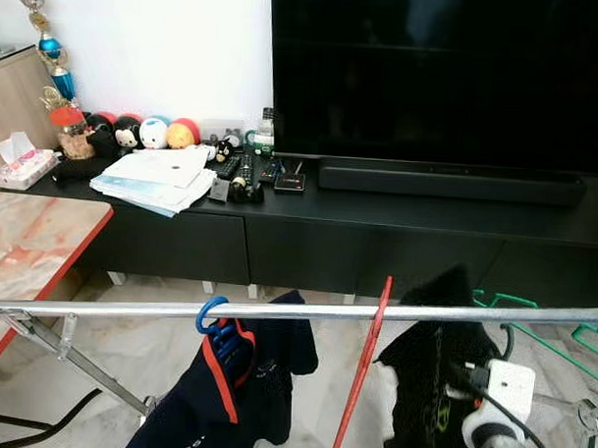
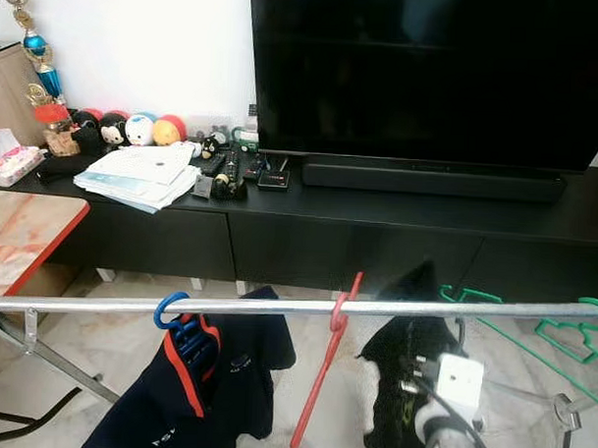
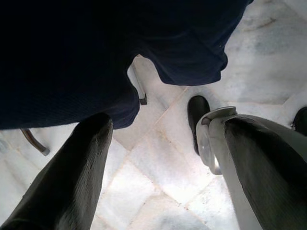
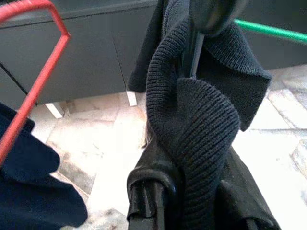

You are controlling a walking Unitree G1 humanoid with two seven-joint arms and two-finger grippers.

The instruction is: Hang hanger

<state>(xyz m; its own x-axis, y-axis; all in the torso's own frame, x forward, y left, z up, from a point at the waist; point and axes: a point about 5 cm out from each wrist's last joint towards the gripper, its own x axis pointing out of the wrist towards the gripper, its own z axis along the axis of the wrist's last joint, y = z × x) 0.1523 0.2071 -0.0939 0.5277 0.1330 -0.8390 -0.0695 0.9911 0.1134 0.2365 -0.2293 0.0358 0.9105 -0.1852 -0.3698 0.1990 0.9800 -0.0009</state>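
A silver rack rail [image 1: 129, 308] runs across in front of me. A blue hanger [image 1: 209, 315] carrying a navy shirt [image 1: 269, 366] hangs on it at the left. An empty red hanger [image 1: 369, 359] is hooked on the rail's middle. To the right of it a black knitted garment [image 1: 434, 352] is held up against the rail, rising just behind it. My right gripper [image 4: 192, 194] is shut on this garment [image 4: 192, 120]; its wrist [image 1: 504, 393] is below the rail. My left gripper [image 3: 163, 127] hangs open on my side of the navy shirt [image 3: 72, 52], over the marble floor.
Green hangers [image 1: 536, 336] lie beyond the rail on the right. A black TV cabinet [image 1: 308, 249] with a TV [image 1: 442, 77], papers and toys stands behind. A marble-topped table [image 1: 28, 244] is at the left. The rack's leg [image 1: 73, 364] slants down at lower left.
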